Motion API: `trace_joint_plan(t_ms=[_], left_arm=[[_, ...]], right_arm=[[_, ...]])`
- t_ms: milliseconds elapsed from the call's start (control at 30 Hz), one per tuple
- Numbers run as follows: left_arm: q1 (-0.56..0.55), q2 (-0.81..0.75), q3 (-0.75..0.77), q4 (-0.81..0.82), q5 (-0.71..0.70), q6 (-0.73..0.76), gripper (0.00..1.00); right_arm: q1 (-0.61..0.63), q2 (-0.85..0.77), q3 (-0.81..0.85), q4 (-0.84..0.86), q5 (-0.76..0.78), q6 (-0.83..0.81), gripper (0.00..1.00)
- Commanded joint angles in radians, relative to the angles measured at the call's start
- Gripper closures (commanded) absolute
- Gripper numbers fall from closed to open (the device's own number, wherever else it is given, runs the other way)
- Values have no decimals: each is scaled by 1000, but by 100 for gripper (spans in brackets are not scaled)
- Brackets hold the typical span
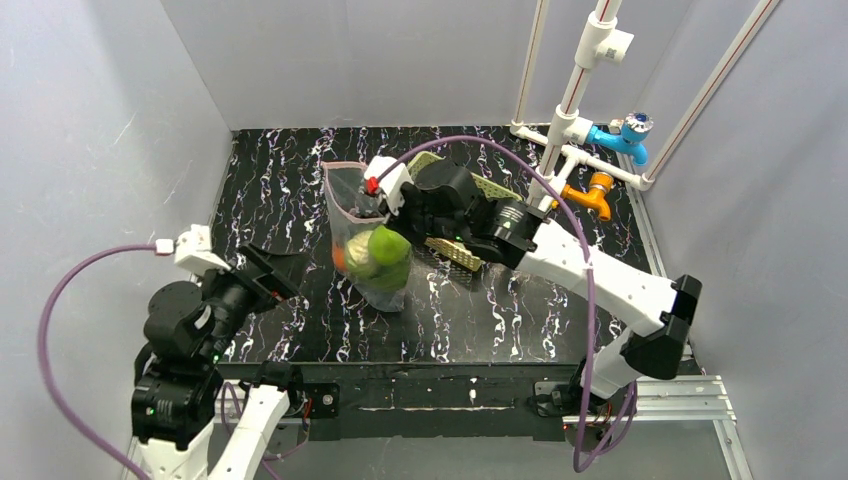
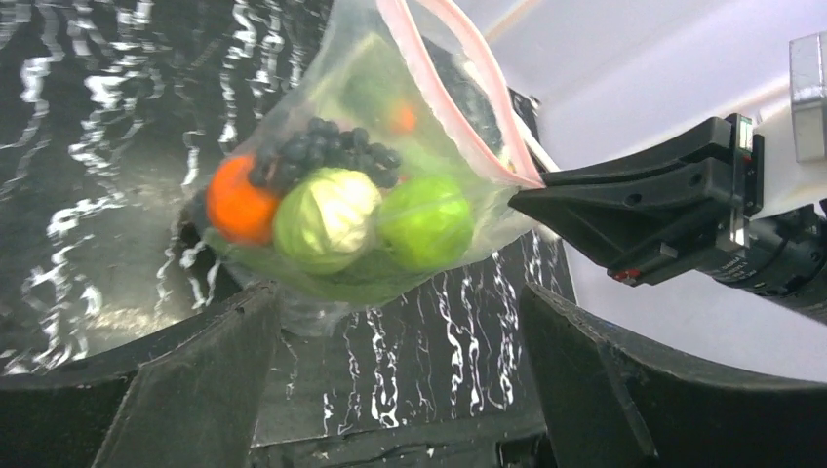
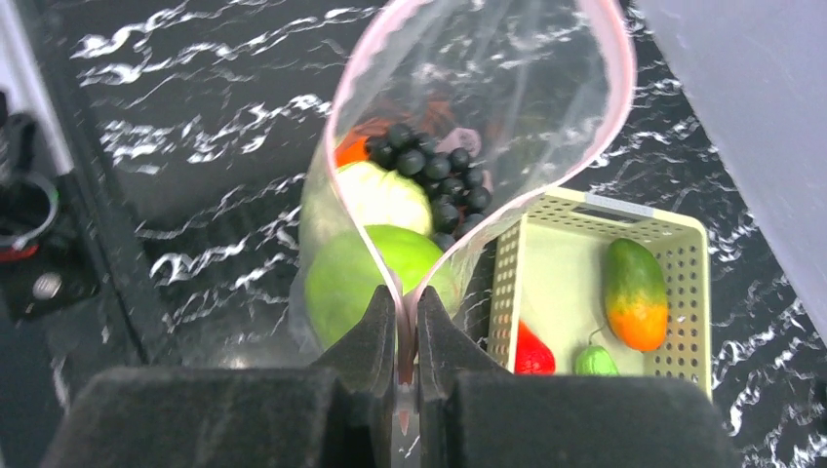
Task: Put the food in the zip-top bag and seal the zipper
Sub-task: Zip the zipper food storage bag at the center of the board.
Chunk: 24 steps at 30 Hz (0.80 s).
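Over the middle of the black marbled table hangs the zip-top bag, soft, crinkly and probably bottom-heavy with produce. The right gripper is clenched on one end of the zipper, likely the firmest hold. The left gripper gapes nearby.

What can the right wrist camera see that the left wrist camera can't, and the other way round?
Only the right wrist view: the basket holding a mango, a red piece and a cucumber. Only the left wrist view: the left claw, open and empty. Both: the bag with its pink strip pinched in the shut right claw, and inside it the grapes, cabbage, apple and orange.
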Motion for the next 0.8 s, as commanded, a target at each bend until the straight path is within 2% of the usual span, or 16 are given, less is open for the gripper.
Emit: trace_joint_plan(t_ms=[0, 100, 267, 367, 433, 533, 633, 767], left_arm=[[-2, -1, -140, 291, 314, 83, 11], [-2, 2, -229, 474, 529, 151, 13], [-2, -40, -353, 760, 729, 385, 9], [-5, -11, -336, 777, 793, 556, 6], [-6, 41, -293, 775, 839, 603, 6], [-6, 131, -222, 795, 935, 627, 6], [-6, 181, -179, 829, 968, 639, 6], [-8, 257, -141, 867, 1019, 661, 6]], right_arm=[[-21, -151, -137, 107, -243, -125, 99], [-25, -212, -224, 153, -303, -129, 99], [-42, -257, -294, 200, -390, -111, 99], [-55, -238, -252, 158, -416, -119, 99], [-70, -207, -166, 95, -435, -142, 99], [-85, -161, -45, 3, -445, -162, 99], [-86, -137, 32, -52, -444, -175, 99], [-90, -132, 60, -68, -446, -179, 99]])
